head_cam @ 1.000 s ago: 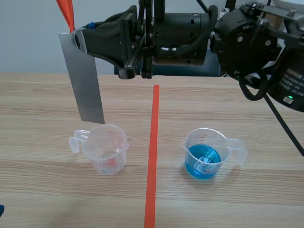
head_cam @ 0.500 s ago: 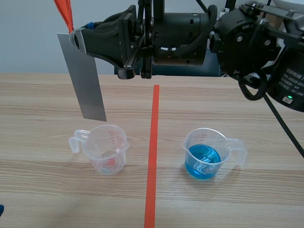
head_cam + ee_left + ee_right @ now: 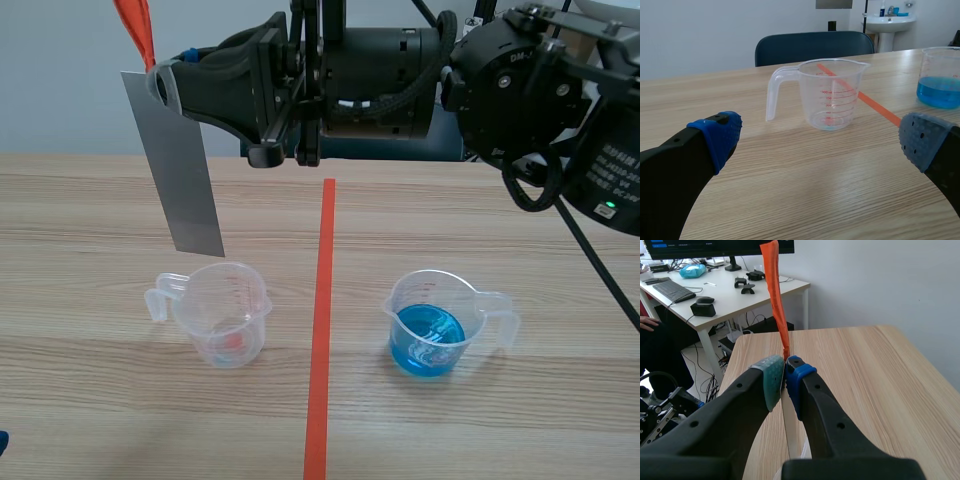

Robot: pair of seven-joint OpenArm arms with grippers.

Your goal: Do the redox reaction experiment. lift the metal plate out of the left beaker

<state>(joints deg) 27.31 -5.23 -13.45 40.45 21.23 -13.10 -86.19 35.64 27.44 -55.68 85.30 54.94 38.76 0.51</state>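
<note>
Lift looks done: plate (image 3: 182, 165) hangs clear of the left beaker (image 3: 222, 312).
The right gripper (image 3: 785, 377) pinches the plate's top, holding it at the left beaker's 11 o'clock; the left gripper (image 3: 820, 140), spread, sits low over the worktop (image 3: 100, 400).

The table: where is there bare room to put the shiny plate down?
Bare wood lies between the empty clear plastic beaker and the orange-red tape line, between that line and the clear beaker of blue liquid, and along the wooden table's near edge. Crowded: above the empty beaker, where the right pincer holds the grey metal plate.
</note>
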